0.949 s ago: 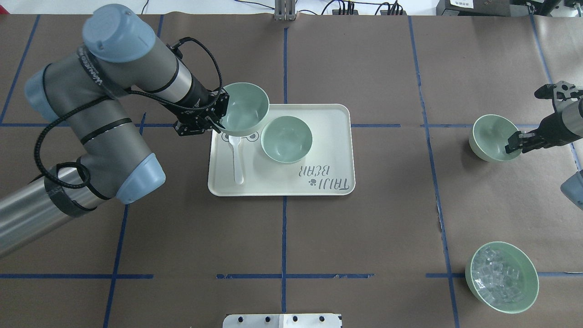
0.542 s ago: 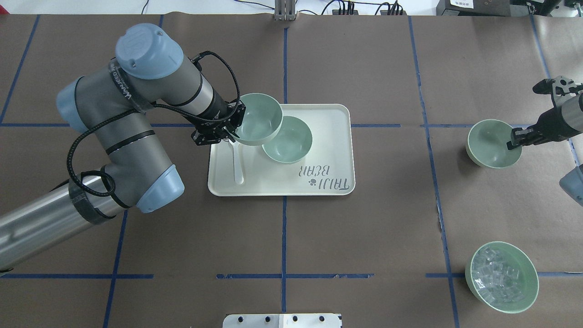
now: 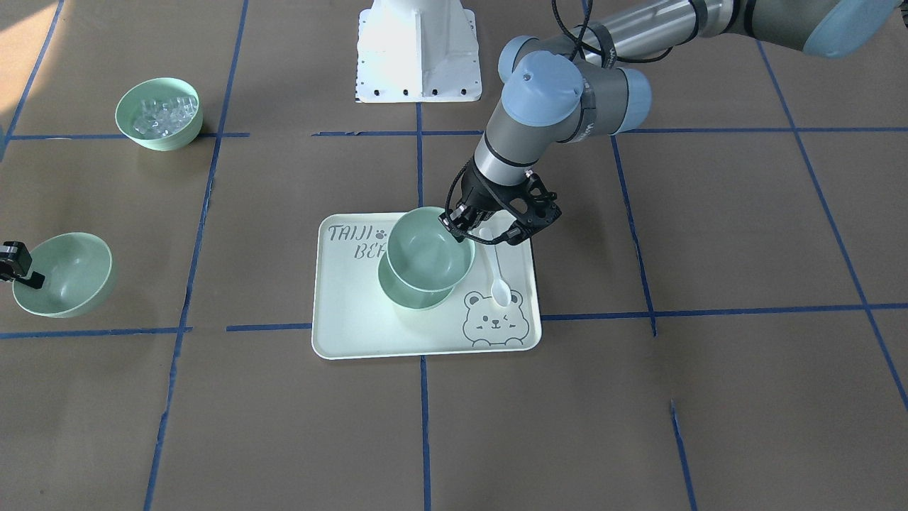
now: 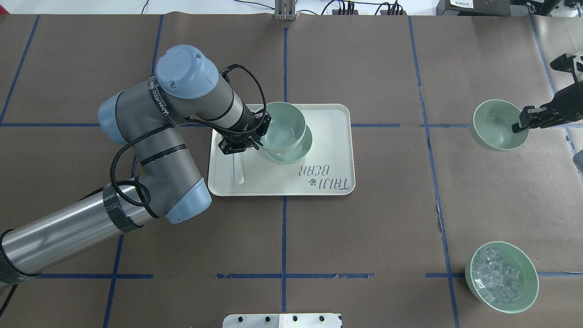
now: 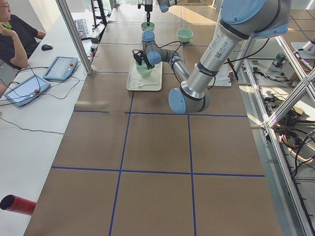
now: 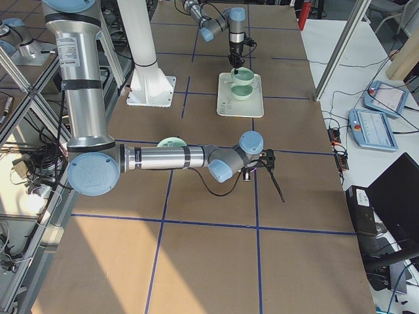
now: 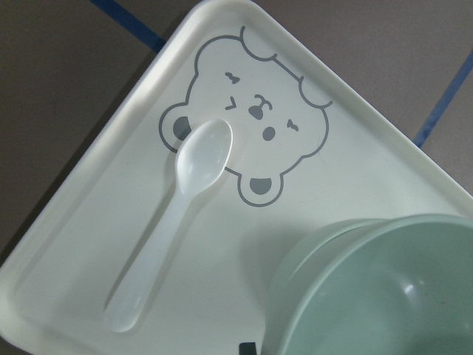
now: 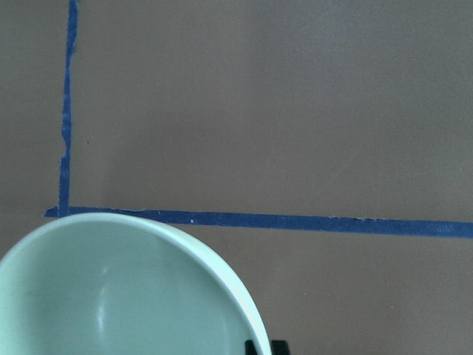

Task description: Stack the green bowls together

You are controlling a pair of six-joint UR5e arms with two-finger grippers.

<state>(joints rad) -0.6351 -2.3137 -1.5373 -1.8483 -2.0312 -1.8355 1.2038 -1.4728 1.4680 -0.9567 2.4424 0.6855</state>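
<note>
My left gripper (image 4: 255, 136) is shut on the rim of a pale green bowl (image 4: 284, 125) and holds it right over a second green bowl (image 4: 291, 157) on the tray, nearly nested and offset a little. In the front view the held bowl (image 3: 429, 248) covers most of the lower bowl (image 3: 411, 298). The left wrist view shows the held bowl (image 7: 392, 296) close up. My right gripper (image 4: 521, 125) is shut on the rim of a third green bowl (image 4: 496, 125) at the far right, and that bowl is tilted. It also fills the bottom of the right wrist view (image 8: 111, 296).
The pale bear-print tray (image 4: 328, 136) holds a white spoon (image 4: 237, 171) just under my left wrist. A green bowl of clear cubes (image 4: 501, 277) stands at the near right. Blue tape lines cross the brown table cover.
My left gripper has carried its bowl to the right, from beside the tray bowl to right over it. My right gripper has moved its bowl farther from the robot.
</note>
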